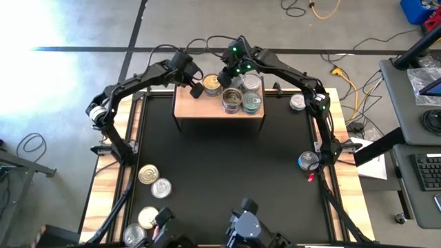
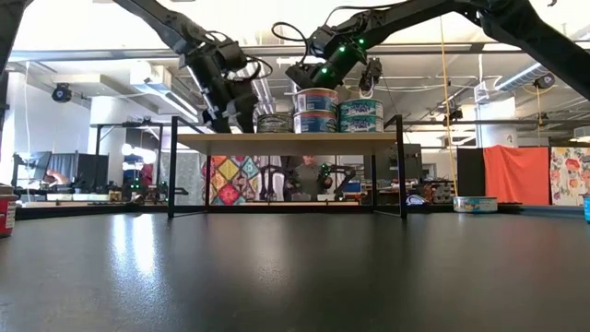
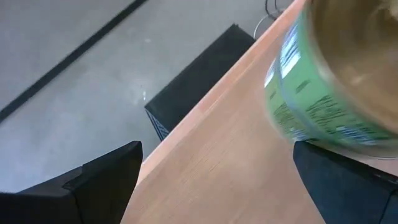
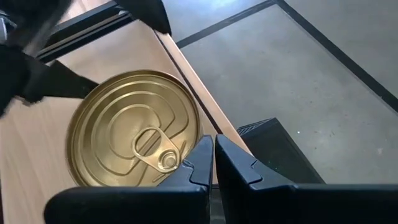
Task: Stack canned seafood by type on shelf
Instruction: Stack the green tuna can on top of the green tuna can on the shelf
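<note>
Gold-lidded tin (image 1: 212,84) stands on the shelf (image 1: 200,107) between the spread left gripper (image 1: 196,84) and the clenched, empty right gripper (image 1: 229,74), nearer the left.

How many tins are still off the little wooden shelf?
6. Near-left corner of the table: gold tin, silver tin, second gold tin, second silver tin. One tin right of the shelf, another tin at the right edge. Arms may hide more.

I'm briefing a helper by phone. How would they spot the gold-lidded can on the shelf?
Find the small light-wood shelf at the table's far edge. The gold-lidded can sits at its back, left of the stacked cans, between both grippers. It's a single low tin; its neighbours are stacked and mostly silver-topped.
</note>
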Action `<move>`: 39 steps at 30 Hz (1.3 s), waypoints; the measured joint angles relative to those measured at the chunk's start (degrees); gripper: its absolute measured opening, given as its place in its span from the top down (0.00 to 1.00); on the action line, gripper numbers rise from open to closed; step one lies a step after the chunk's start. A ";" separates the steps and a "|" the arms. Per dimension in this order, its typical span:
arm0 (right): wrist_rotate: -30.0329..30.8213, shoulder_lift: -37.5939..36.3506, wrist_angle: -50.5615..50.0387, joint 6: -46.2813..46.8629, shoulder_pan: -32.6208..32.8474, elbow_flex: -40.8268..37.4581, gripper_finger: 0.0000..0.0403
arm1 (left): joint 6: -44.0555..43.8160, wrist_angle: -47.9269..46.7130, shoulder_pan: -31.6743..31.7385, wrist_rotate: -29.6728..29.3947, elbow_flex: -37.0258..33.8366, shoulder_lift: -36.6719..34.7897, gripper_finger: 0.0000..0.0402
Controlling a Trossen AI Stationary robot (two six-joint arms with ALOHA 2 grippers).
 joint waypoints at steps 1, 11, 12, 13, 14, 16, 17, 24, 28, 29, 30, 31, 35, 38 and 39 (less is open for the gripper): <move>-0.02 0.00 -0.02 -0.02 0.03 0.00 0.98 | 0.02 0.03 -0.13 0.06 0.00 -0.52 0.00; 0.16 -0.02 -0.06 -0.41 1.37 -0.01 0.98 | 1.00 1.99 -0.52 -1.64 -0.17 -2.06 0.00; 0.21 -0.02 -0.05 -0.40 1.45 -0.01 0.98 | 1.30 3.02 -0.29 -2.19 -0.33 -2.00 0.00; 0.05 -0.02 -0.04 -0.40 1.61 0.00 0.98 | 1.75 4.50 -0.09 -2.57 -0.61 -1.84 0.00; 0.05 -0.02 -0.08 -0.42 1.78 -0.02 0.98 | 2.02 6.11 0.04 -2.76 -0.95 -1.66 0.00; 0.01 -0.02 -0.09 -0.25 2.08 -0.07 0.98 | 2.05 7.95 0.40 -2.94 -1.97 -1.32 0.00; 0.01 -0.02 -0.13 -0.07 2.17 -0.07 0.98 | 2.03 8.43 0.49 -2.96 -2.48 -1.19 0.00; 0.03 -0.02 -0.22 -0.03 2.76 -0.07 0.98 | 1.55 6.87 0.14 -2.69 -3.56 -1.36 0.00; 0.03 -0.02 -0.56 0.00 2.83 -0.25 0.98 | 0.53 5.12 -0.63 -1.75 -3.56 -2.53 0.00; 0.03 -0.02 -0.54 -0.03 2.84 -0.32 0.98 | 0.38 4.84 -0.84 -1.15 -3.56 -2.63 0.00; 0.03 -0.02 -0.54 -0.03 2.84 -0.41 0.98 | 0.30 4.79 -1.06 -1.06 -3.56 -2.67 0.00; 0.04 -0.02 -0.51 -0.03 2.83 -0.50 0.98 | 0.30 4.77 -1.34 -1.08 -3.56 -2.67 0.00; 0.03 -0.13 -0.50 0.04 2.86 -0.99 0.98 | 0.32 3.87 -2.60 -0.77 -3.56 -2.72 0.00; 0.05 -0.15 -0.60 -0.01 3.01 -1.05 0.98 | 2.55 2.10 -3.25 -0.26 -3.56 -2.84 0.00; 0.08 -0.15 -0.66 -0.01 3.07 -1.07 0.98 | 3.36 1.76 -3.25 -0.50 -3.58 -2.97 0.00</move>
